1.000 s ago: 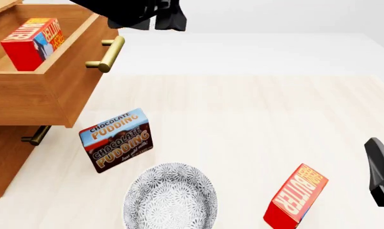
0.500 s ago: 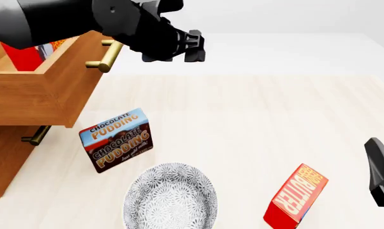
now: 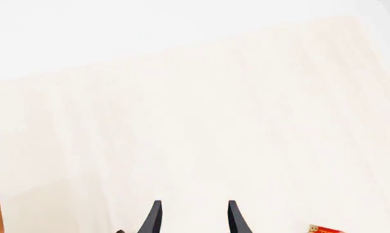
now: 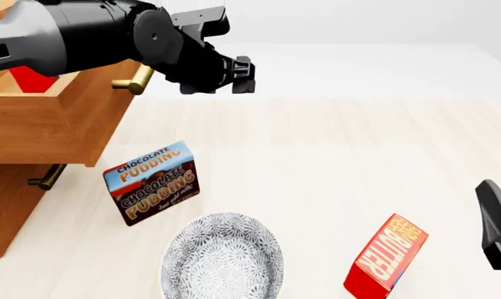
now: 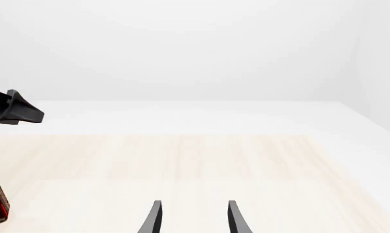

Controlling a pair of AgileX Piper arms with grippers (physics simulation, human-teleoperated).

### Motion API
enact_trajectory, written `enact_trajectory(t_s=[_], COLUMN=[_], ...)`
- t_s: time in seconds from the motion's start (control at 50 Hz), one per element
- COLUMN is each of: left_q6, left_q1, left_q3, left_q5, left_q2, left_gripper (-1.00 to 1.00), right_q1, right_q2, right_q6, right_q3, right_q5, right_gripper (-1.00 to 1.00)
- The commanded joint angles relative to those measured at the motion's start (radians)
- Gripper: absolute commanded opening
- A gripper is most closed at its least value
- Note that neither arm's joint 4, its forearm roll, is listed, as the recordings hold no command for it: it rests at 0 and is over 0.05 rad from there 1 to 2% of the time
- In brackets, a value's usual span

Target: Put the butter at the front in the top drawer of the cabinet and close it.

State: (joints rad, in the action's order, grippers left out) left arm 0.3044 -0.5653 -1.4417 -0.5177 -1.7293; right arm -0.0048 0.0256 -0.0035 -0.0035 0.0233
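Front view: butter (image 4: pixel 30 80) lies in top drawer (image 4: pixel 47 121), behind empty, parted left fingers (image 4: pixel 243 75).

top drawer (image 4: pixel 43 124) left | pudding box (image 4: pixel 151 182) below | bowl (image 4: pixel 221 256) nearest

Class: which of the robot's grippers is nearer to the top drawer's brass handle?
Left. The left gripper hangs just right of the top drawer's brass handle, its arm crossing above the open top drawer. The right gripper sits far off at the table's near right edge.
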Motion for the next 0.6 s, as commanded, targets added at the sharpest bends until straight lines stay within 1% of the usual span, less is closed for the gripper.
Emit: enact_trajectory(t_s=[0.02, 0.18, 0.3, 0.46, 0.48, 0.52, 0.6], left_q6=[-0.002, -0.008, -0.016, -0.015, -0.02, -0.021, -0.025], left_q1=[0.031, 0.047, 0.064, 0.075, 0.096, 0.11, 0.118], left_q3=[0.024, 0.024, 0.003, 0.017, 0.036, 0.044, 0.055], left_q5=[0.008, 0.005, -0.008, -0.007, -0.002, 0.002, 0.002], left_q2=[0.0, -0.012, -0.032, -0.022, -0.01, -0.006, 0.003], left_gripper=[1.0, 1.0, 1.0, 1.0, 1.0, 1.0, 1.0], right_q1=[0.0, 0.0, 0.0, 0.0, 0.0, 0.0, 0.0], right_q2=[-0.002, -0.003, -0.002, -0.002, -0.002, -0.002, -0.002], right_q6=[0.001, 0.0, 0.001, 0.001, 0.001, 0.001, 0.001], right_q3=[0.0, 0.0, 0.0, 0.0, 0.0, 0.0, 0.0], right_q5=[-0.002, -0.003, -0.002, -0.002, -0.002, -0.002, -0.002], right_gripper=[1.0, 1.0, 1.0, 1.0, 1.0, 1.0, 1.0])
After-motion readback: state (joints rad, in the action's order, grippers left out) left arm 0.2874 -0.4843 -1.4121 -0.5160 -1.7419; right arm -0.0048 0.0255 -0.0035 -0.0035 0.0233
